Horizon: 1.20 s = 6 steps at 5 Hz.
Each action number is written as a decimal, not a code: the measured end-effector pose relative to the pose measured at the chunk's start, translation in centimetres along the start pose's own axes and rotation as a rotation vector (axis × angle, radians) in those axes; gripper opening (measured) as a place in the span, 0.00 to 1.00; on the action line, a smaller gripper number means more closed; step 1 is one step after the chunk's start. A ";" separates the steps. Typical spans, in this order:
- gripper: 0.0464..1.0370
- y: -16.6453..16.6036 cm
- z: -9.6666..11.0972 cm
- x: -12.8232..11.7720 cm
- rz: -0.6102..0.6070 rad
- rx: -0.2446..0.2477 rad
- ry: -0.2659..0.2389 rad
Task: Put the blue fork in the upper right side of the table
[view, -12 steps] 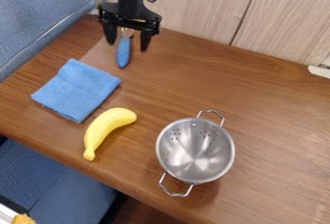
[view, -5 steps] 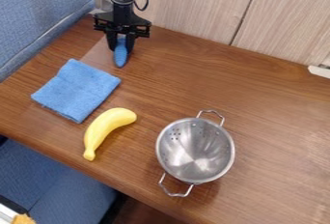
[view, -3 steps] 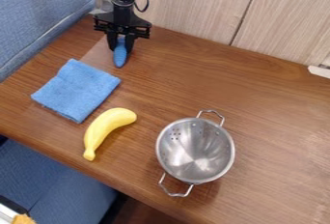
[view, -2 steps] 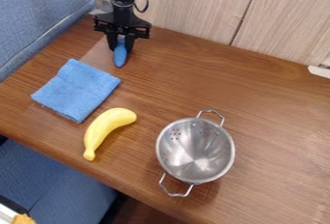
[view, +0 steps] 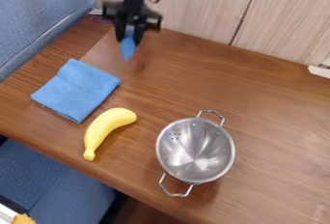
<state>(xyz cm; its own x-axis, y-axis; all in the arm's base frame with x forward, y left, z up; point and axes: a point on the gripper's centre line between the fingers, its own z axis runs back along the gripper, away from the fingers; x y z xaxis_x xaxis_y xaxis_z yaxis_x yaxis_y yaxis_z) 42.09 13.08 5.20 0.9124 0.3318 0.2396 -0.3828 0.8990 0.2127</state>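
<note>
1. Grasp done: the pincer (view: pixel 130 36) pinches the blue fork (view: pixel 128 49), apparently lifted, over the desk's (view: pixel 258 92) upper left.
2. Left to do: carry it rightward, lower, release.

Blue on fork (view: pixel 128 49) and cloth (view: pixel 76 90), black on hand (view: pixel 130 40), yellow on banana (view: pixel 105 129), silver on colander (view: pixel 193 155), streaky brown grain across worktop (view: pixel 258 97)
</note>
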 end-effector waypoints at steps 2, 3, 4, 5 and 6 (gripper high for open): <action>0.34 -4.0 4.9 -0.8 -0.055 -0.077 -0.057; 0.34 -8.5 5.6 -2.7 -0.142 -0.104 -0.047; 0.34 -11.8 8.1 -4.7 -0.201 -0.152 -0.070; 0.34 -14.7 8.4 -7.2 -0.255 -0.174 -0.054; 0.34 -17.1 8.6 -9.3 -0.298 -0.189 -0.048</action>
<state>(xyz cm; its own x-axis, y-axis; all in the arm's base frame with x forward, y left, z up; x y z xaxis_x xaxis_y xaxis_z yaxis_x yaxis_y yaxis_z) 38.90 -7.82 7.46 0.9704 0.0371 0.2385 -0.0630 0.9928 0.1021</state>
